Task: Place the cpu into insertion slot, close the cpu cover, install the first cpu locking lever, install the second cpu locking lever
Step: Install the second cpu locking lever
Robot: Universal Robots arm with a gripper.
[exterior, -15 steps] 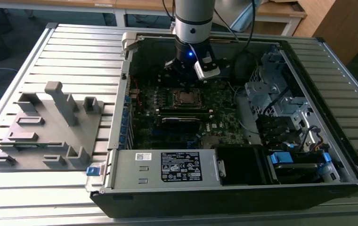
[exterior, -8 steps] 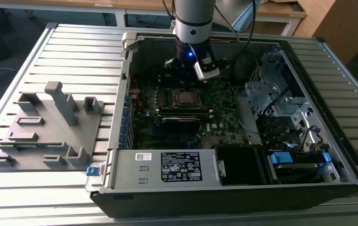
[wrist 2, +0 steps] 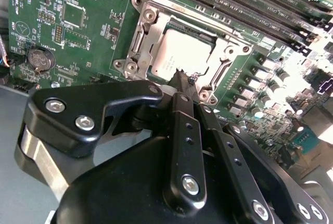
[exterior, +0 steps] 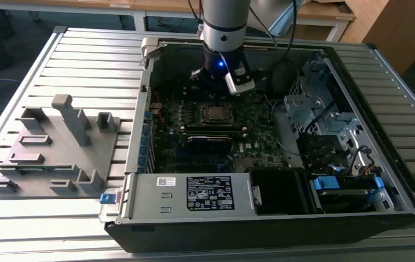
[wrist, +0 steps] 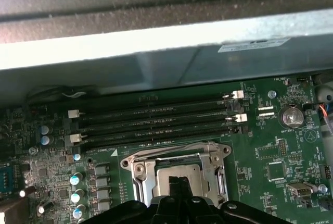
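The gripper, fingers pinched together with nothing between them, is hovering at the rim of the insertion slot, where the cpu is already sitting, seemingly beneath the closed cpu cover.

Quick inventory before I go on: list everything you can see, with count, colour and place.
computer case: one, black and grey, open on the slatted table.
slatted table: one, grey metal, under everything.
fixture plate: one, grey, with upright blocks, at the exterior view's left of the case.
motherboard: one, dark green, inside the case.
cpu: one, silver-grey, lying in the socket.
cpu cover: one, silver-grey frame around the cpu.
memory slots: several, black, long, beside the socket.
coin battery: one, silver, on the motherboard.
power supply: one, grey with a black label, near edge of the case.
gripper: one, black, fingertips together at the cpu's edge.
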